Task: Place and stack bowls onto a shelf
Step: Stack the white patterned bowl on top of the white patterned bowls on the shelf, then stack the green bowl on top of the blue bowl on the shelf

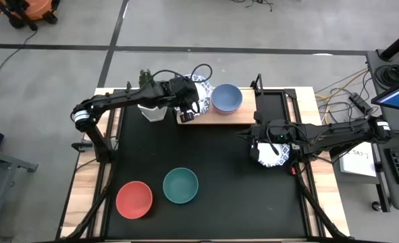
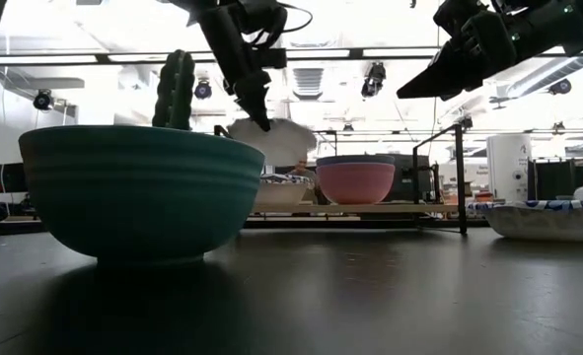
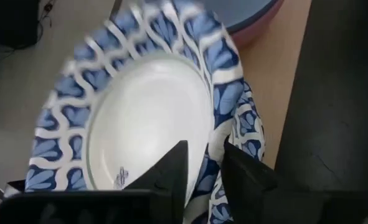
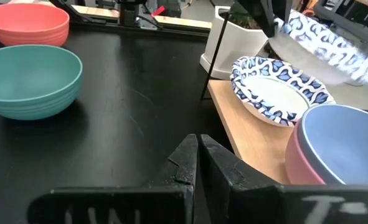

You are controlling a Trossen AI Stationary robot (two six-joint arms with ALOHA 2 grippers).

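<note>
The left hand (image 1: 185, 108) is pinching a patterned bowl (image 3: 134, 118) by its rim, tilted above another patterned bowl (image 4: 280, 88) on the shelf (image 1: 243, 113). The right hand (image 1: 258, 135), fingers closed and empty, is hovering beside a third patterned bowl (image 1: 275, 155). A blue bowl (image 1: 226, 98) is nesting in a pink one; red (image 1: 134, 200) and green (image 1: 180, 185) bowls are sitting on the bench.
</note>
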